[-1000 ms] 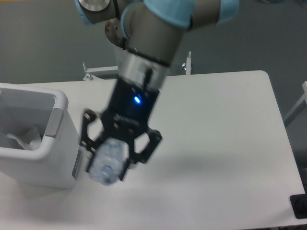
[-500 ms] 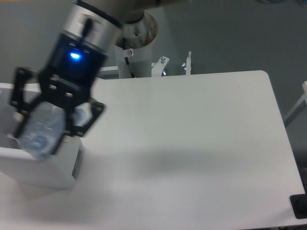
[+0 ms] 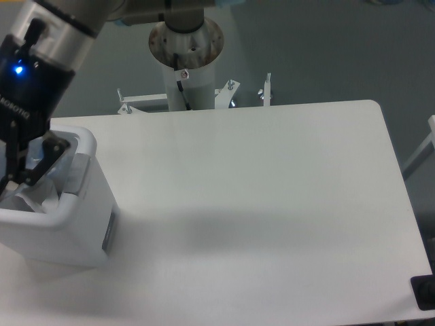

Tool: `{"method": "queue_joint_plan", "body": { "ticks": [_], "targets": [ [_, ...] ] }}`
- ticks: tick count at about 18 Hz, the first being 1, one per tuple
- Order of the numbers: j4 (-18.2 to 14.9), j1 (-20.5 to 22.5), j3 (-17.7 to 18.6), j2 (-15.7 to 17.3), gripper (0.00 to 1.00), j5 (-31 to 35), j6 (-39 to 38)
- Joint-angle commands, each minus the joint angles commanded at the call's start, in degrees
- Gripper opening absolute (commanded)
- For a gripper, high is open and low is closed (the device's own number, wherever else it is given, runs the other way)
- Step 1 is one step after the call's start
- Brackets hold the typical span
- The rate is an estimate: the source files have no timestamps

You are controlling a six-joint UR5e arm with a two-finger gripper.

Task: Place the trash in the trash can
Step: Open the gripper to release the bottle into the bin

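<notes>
The trash can point(image 3: 78, 227), a white boxy bin with a grey side panel, stands at the table's left edge. My gripper point(image 3: 12, 185) hangs over its opening, partly cut off by the left border of the view. One dark finger point(image 3: 42, 157) shows just above the bin's inner rim; the other is out of frame. Something pale and translucent point(image 3: 28, 198) lies between the finger and the bin's inside. I cannot tell whether it is the bottle or other trash in the bin. Whether the jaws hold anything is hidden.
The arm's base column point(image 3: 185, 58) rises behind the table's far edge, with metal brackets point(image 3: 266, 88) beside it. The white table point(image 3: 272, 204) stretches to the right of the bin. A dark object point(image 3: 425, 292) sits at the lower right corner.
My gripper, which held the crushed bottle over the table beside the bin, has swung left and up over the bin's opening. The bottle no longer shows clearly.
</notes>
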State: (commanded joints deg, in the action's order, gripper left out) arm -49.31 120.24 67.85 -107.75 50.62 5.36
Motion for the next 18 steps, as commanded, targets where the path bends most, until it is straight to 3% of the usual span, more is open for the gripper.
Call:
{"method": "queue_joint_plan", "body": {
  "ticks": [1, 5, 7, 13, 18],
  "targets": [
    [1.0, -0.5, 0.2, -0.4, 0.58, 0.1, 0.2],
    [3.3, -0.9, 1.3, -0.8, 0.94, 0.2, 1.0],
    [3.3, -1.1, 2.3, -0.4, 1.0, 0.2, 1.2],
    [3.2, 0.3, 6.3, 1.2, 1.0, 3.3, 2.9],
    [2.9, 12.3, 9.7, 1.5, 1.0, 5.4, 7.5]
  ]
}}
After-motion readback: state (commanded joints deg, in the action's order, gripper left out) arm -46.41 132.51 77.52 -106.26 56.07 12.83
